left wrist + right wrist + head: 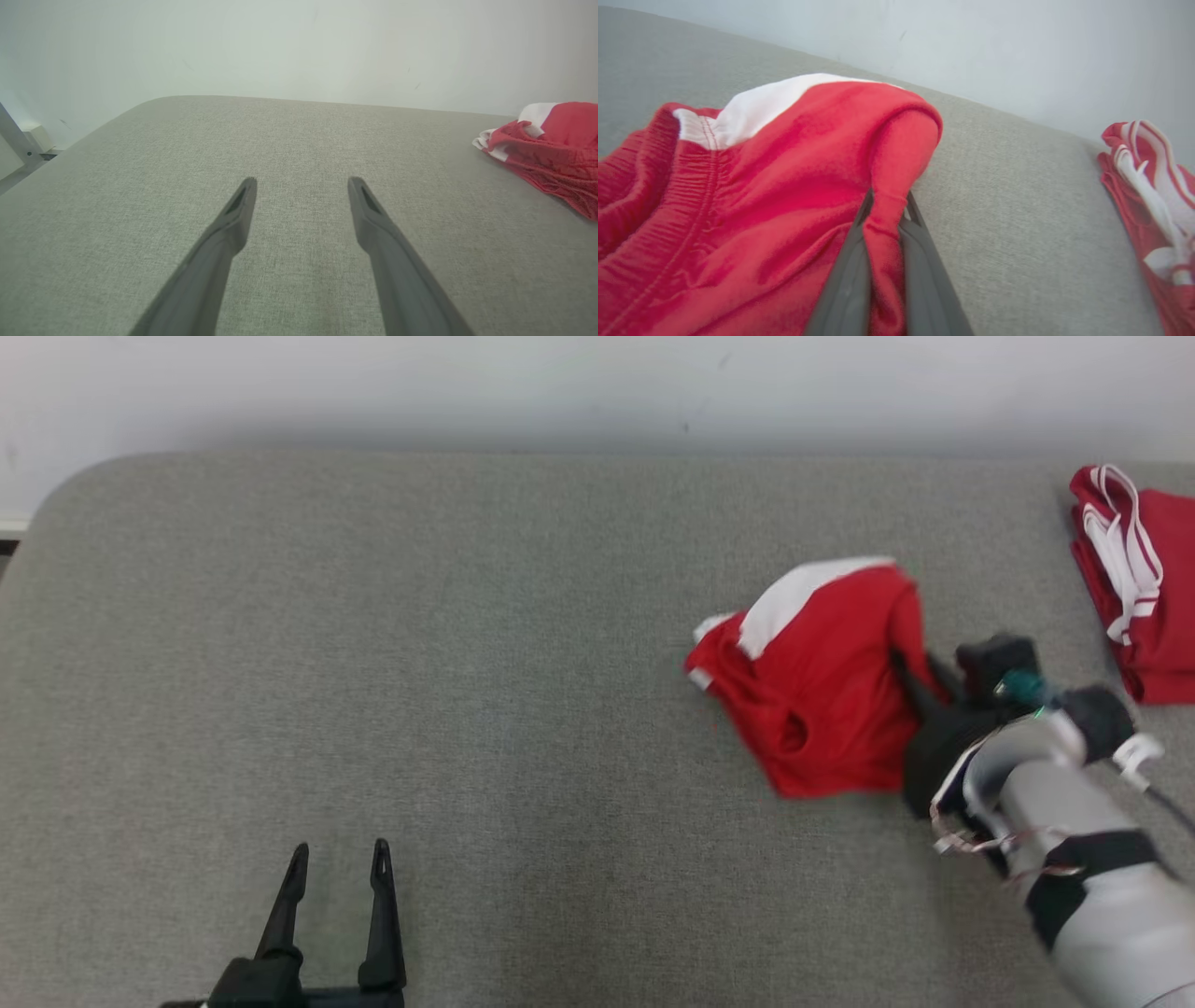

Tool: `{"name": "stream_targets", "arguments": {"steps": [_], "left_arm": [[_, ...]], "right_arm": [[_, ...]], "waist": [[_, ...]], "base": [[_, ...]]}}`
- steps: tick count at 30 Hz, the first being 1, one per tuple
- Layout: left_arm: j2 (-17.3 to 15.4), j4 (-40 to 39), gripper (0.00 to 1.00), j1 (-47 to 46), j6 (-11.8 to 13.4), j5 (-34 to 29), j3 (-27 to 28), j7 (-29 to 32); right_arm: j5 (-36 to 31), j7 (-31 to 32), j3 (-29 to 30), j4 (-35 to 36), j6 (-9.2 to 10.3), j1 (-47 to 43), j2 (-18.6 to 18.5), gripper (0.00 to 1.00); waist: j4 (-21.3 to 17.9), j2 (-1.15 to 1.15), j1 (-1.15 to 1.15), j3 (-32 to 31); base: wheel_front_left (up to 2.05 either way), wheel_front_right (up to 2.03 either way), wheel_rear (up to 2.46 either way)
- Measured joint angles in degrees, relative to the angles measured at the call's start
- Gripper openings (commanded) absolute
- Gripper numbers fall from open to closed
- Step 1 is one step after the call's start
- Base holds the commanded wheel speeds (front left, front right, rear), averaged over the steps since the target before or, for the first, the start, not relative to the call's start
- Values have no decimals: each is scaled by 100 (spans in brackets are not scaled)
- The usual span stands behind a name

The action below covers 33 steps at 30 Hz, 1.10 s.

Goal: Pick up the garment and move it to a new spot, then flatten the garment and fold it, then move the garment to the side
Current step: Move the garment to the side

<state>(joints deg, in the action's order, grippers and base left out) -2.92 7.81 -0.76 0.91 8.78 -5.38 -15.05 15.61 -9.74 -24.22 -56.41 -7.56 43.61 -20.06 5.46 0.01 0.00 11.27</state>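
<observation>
Our right gripper pinches a fold of the red garment; our left gripper hovers spread over the grey surface.

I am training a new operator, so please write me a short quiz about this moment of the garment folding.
1. True or false: the left gripper stands open, apart from the red garment.
2. What is the right gripper shut on? A: a fold of the red garment. B: a white cord. C: nothing.
3. Fill in: in the head view, the second red pile lies to the garment's ____.
Key: 1 true; 2 A; 3 right.
</observation>
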Motion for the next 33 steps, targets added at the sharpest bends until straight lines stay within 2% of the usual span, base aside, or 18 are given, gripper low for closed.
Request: {"name": "stream_targets", "arguments": {"steps": [6,7,8,9,19,24,28,33], "left_arm": [[0,-41,100,-322,-97,-40,-59,-1],[0,-41,100,-322,-97,-40,-59,-1],[1,-87,100,-426,-127,-85,-74,0],[1,-87,100,-426,-127,-85,-74,0],[4,-298,100,-845,-347,-392,3,0],[1,-523,100,-1027,-447,-581,49,0],[-16,-831,100,-1149,-501,-680,53,0],[-23,-1212,100,-1253,-553,-750,-21,0]], "right_arm": [[367,288,-549,334,0,697,-894,0],[367,288,-549,334,0,697,-894,0],[524,408,-736,460,0,896,-1195,0],[524,408,-736,460,0,896,-1195,0],[1078,976,-1361,868,0,2020,-2381,0],[1201,1082,-1588,786,0,2444,-2777,0],[1020,1067,-1775,641,0,2833,-3105,0],[798,1057,-1889,307,0,3295,-3238,0]], "waist": [[-123,0,1,386],[-123,0,1,386],[-174,0,1,528],[-174,0,1,528],[-592,0,1,1237],[-793,0,0,1589],[-903,0,1,1868],[-973,1,0,2179]], "base": [[0,0,0],[0,0,0],[0,0,0],[0,0,0],[0,0,0],[0,0,0],[0,0,0],[0,0,0]]}}
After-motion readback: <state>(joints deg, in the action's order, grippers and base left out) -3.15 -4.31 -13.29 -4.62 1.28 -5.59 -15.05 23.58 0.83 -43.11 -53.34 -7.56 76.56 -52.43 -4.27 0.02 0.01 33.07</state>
